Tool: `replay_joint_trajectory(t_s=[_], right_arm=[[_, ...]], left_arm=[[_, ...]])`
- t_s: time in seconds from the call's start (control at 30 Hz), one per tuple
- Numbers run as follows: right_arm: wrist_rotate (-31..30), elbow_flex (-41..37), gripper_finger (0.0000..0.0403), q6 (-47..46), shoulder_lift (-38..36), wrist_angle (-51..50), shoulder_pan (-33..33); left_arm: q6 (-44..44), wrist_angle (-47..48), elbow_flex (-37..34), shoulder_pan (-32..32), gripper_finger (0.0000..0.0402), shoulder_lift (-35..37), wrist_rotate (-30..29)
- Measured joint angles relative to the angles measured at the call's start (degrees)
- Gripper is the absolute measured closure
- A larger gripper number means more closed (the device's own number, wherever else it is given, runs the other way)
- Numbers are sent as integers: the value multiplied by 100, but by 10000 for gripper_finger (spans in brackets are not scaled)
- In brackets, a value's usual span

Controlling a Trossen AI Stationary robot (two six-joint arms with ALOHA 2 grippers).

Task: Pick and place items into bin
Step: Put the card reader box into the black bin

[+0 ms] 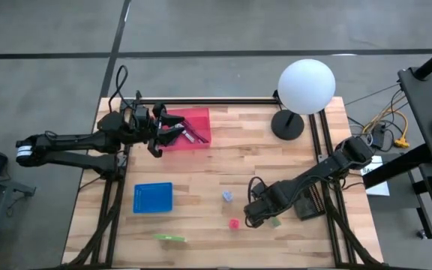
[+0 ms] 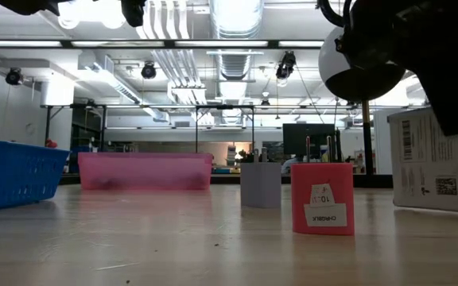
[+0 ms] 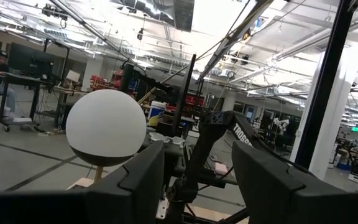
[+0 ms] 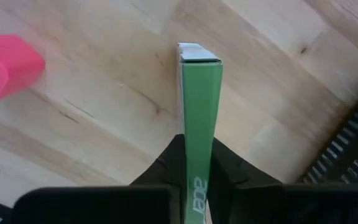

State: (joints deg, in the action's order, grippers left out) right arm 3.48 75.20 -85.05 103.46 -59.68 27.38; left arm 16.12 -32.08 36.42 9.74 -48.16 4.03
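My right gripper (image 1: 259, 214) (image 4: 197, 148) is low over the table's near right part, shut on a flat box with a green edge (image 4: 199, 93), which appears pale green in the high view (image 1: 275, 221). A pink block (image 1: 234, 223) (image 4: 5, 65) and a lavender block (image 1: 227, 196) stand on the table just left of it. My left gripper (image 1: 160, 129) (image 3: 197, 171) is open and empty at the left edge of the pink bin (image 1: 195, 118). It points level toward the table's right. Maroon and purple sticks (image 1: 191, 135) lie in that bin. A green piece (image 1: 169, 238) lies near the near edge. My right gripper pinches the flat box across its thin width, one finger (image 4: 166, 155) on each broad face, at the end nearest the wrist (image 4: 197, 134). The box stands on edge and sticks out forward past the fingers. Whether its lower edge rests on the table I cannot tell.
A blue bin (image 1: 153, 197) sits at the near left. The white globe lamp (image 1: 306, 86) stands on its dark base (image 1: 287, 124) at the far right corner. A dark pad (image 1: 310, 204) lies right of my right gripper. Bare wood spreads across the table's middle.
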Motion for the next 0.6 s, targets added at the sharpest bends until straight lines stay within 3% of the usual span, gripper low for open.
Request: replay_joint_trajectory(t_s=[0.33,0.6], right_arm=[[258,490,383,-71,-446,-947,13],[74,979,384,-771,-879,-2822,53]], left_arm=[[0,-27,7,2,228,-2,2],[0,-36,9,0,228,31,2]])
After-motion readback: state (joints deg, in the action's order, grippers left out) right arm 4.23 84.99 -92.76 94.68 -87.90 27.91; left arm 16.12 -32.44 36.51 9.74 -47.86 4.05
